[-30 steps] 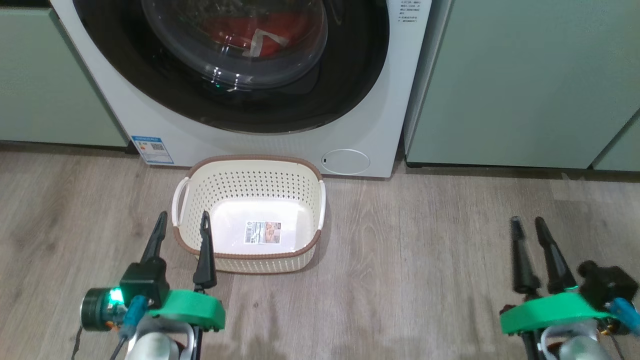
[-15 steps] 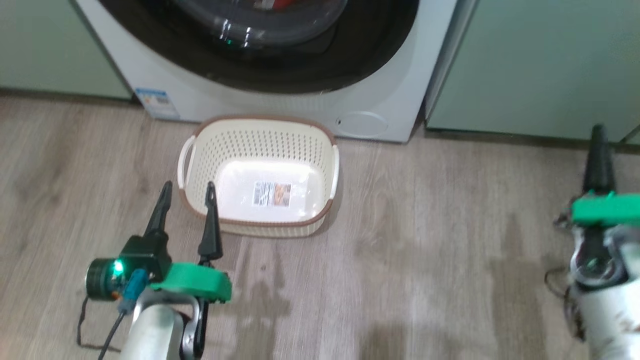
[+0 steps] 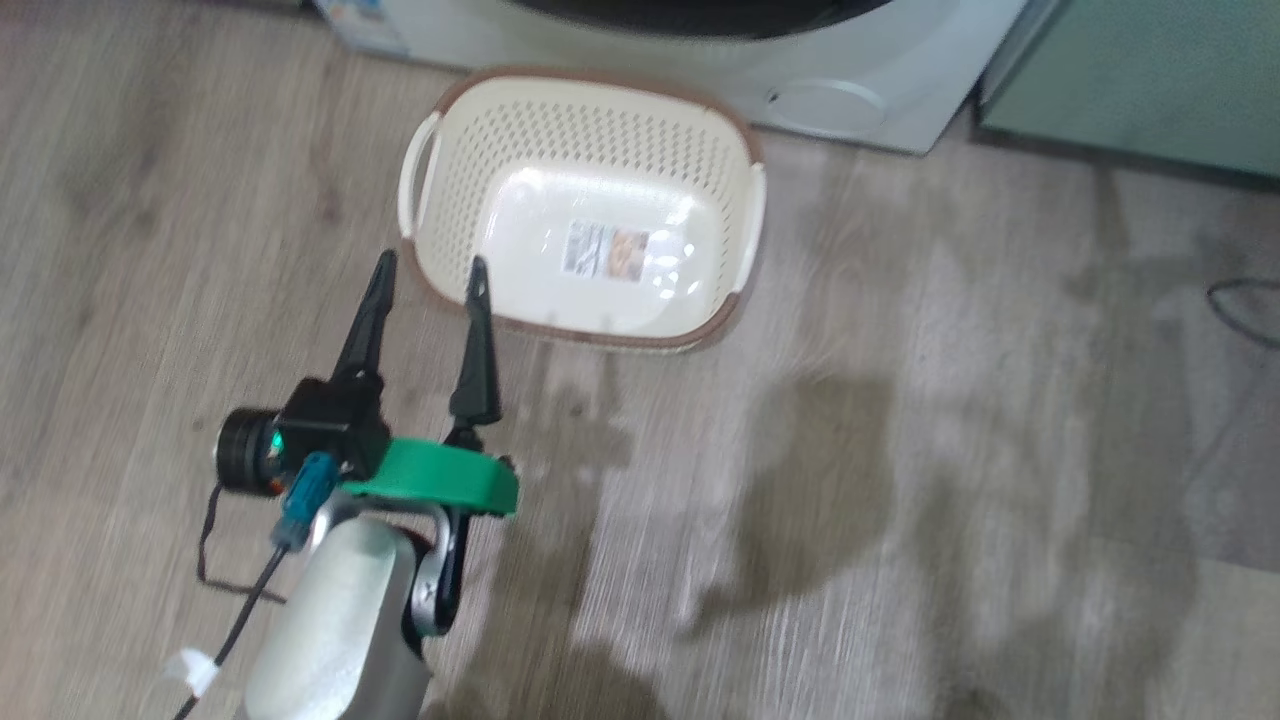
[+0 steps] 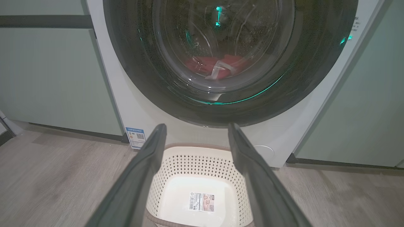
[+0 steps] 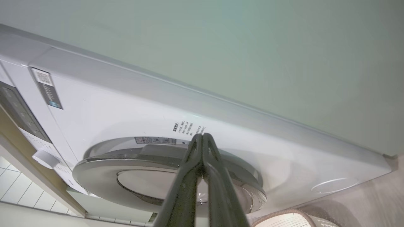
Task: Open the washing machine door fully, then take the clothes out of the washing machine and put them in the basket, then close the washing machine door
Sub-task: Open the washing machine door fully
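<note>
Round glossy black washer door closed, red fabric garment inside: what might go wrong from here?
The right tool is shut, tips aimed at the edge of the black washing machine door; closed fingers may slip off instead of hooking it.
The open left tool hovers by the brown rim of the cream perforated plastic basket; a stray move could shove it from under the door.

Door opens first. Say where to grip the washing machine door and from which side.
Grip what looks like a recess in the rim of the washing machine door, at its right edge, coming from the right. The closed door is glossy with no other hold; the shut right gripper points near it.
</note>
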You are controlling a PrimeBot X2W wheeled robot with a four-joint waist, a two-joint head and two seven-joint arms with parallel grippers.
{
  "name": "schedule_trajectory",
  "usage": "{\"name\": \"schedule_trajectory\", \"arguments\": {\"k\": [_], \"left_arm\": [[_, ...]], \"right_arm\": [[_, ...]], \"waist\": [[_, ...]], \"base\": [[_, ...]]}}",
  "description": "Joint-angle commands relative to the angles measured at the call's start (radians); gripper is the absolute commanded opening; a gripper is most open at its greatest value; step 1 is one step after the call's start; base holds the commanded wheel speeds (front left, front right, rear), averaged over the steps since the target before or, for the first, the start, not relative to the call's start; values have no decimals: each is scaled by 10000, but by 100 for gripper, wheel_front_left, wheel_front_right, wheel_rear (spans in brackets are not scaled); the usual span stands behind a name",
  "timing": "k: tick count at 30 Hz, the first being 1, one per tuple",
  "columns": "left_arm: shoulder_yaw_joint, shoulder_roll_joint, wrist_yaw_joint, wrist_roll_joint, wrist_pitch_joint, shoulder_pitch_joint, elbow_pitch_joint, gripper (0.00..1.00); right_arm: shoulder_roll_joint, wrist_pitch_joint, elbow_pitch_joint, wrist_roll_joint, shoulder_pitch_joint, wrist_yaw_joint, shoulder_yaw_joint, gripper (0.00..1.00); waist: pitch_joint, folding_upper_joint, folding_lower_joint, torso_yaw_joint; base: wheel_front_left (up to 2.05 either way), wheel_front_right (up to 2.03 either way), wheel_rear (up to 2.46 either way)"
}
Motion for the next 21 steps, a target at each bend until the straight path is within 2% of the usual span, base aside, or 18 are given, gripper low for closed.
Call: {"name": "schedule_trajectory", "arguments": {"k": [1, 6, 12, 21], "left_arm": [[218, 68, 88, -61, -67, -260, -350, 100], [-351, 68, 311, -270, -67, -575, -490, 100], [-819, 68, 495, -450, -67, -783, -592, 100], [-1233, 68, 675, -632, -67, -1131, -723, 100]], "right_arm": [[-231, 237, -232, 86, -192, -4, 49, 0], [-375, 1697, 567, 416, -1223, -4, -70, 0], [-413, 2864, 1401, 154, -2244, -4, 216, 0], [-426, 3336, 2360, -387, -3894, -4, 493, 0]], "waist": [[493, 0, -1, 418], [948, 0, -1, 782], [1297, 0, -1, 1091], [1955, 0, -1, 1531]], "base": [[0, 0, 0], [0, 0, 0], [0, 0, 0], [0, 0, 0]]}}
